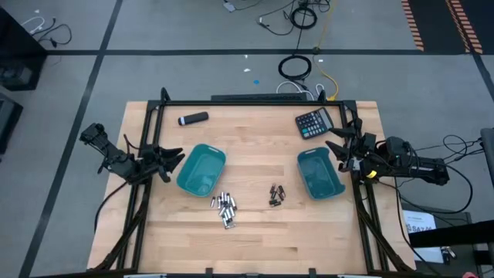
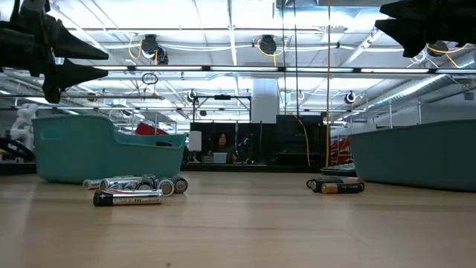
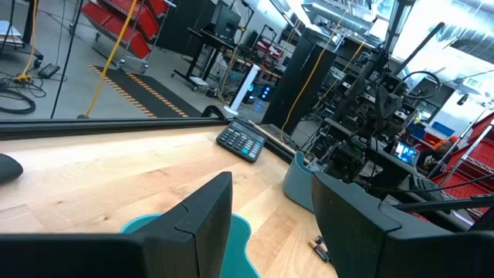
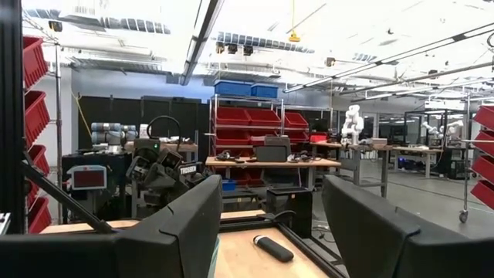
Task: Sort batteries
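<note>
From above, both bins look bare: the left bin (image 1: 201, 170) and the right bin (image 1: 319, 173) show only teal floor. The silvery batteries (image 1: 225, 207) lie in a loose heap on the desk (image 1: 255, 235), just off the left bin's 5 o'clock corner. The dark batteries (image 1: 275, 194) lie in a smaller cluster at about 8 o'clock from the right bin. By my reading nothing is sorted yet; every cell is still to be moved. The left gripper (image 1: 171, 160) hangs at the desk's 9 o'clock edge, jaws spread and holding nothing. The right gripper (image 1: 337, 147) sits at the 3 o'clock edge, likewise open and carrying nothing. A calculator (image 1: 314, 123) and a black marker (image 1: 193, 119) rest toward 12 o'clock, apart from the work.

At table height, the silvery heap (image 2: 134, 189) lies on bare wood in front of the left bin (image 2: 104, 149), and the dark cluster (image 2: 336, 185) lies just beside the right bin (image 2: 416, 152). Both piles are outside the bins.

The left wrist camera shows its jaws parted with empty air between them, the calculator (image 3: 243, 141) beyond.

The right wrist camera shows the same: jaws apart, nothing held, the marker (image 4: 273, 249) ahead.
</note>
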`<state>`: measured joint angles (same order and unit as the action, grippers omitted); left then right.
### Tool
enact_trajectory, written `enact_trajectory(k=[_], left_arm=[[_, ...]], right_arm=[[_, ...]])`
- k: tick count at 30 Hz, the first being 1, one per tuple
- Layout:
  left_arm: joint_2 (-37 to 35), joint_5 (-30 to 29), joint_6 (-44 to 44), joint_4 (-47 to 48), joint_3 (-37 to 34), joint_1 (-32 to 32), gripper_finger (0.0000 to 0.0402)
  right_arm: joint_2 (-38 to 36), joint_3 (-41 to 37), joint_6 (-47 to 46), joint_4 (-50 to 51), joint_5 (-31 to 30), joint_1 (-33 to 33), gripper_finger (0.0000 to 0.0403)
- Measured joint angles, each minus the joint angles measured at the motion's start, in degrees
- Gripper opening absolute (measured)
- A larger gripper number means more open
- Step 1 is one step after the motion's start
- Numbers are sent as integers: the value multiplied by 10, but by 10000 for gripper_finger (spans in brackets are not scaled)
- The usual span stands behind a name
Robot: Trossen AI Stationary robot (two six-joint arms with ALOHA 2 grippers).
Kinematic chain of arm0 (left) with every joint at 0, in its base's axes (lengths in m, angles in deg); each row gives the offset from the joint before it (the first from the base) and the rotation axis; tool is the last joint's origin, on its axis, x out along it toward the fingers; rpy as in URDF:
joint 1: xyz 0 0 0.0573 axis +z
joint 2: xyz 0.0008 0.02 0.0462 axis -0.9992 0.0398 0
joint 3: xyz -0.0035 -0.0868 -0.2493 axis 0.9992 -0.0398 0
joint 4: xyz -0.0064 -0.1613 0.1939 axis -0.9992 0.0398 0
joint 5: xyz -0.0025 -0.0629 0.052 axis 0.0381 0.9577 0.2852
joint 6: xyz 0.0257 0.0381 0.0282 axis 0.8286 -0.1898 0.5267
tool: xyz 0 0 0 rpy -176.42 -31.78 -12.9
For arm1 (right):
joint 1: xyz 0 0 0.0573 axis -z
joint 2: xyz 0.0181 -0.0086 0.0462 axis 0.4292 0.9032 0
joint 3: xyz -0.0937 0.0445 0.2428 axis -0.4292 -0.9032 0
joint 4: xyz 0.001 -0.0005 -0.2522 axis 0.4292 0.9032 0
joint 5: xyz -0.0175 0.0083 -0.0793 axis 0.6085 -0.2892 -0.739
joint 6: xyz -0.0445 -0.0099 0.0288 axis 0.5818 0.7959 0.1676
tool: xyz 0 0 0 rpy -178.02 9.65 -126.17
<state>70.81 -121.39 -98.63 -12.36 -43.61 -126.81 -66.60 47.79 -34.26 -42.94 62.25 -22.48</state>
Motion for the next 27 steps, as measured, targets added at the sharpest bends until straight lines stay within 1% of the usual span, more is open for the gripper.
enact_trajectory(k=[2,11,22,25,27], left_arm=[[0,0,0,0,0,0,187],[0,0,0,0,0,0,187],[0,-1,0,0,0,0,187],[0,-42,29,-2,0,0,187],[0,-46,56,-8,0,0,187]], right_arm=[[0,0,-4,1,0,0,215],[0,0,-105,11,2,0,215],[1,0,-116,15,-5,0,215],[8,0,-117,29,-8,0,215],[16,-1,-117,40,-20,0,215]])
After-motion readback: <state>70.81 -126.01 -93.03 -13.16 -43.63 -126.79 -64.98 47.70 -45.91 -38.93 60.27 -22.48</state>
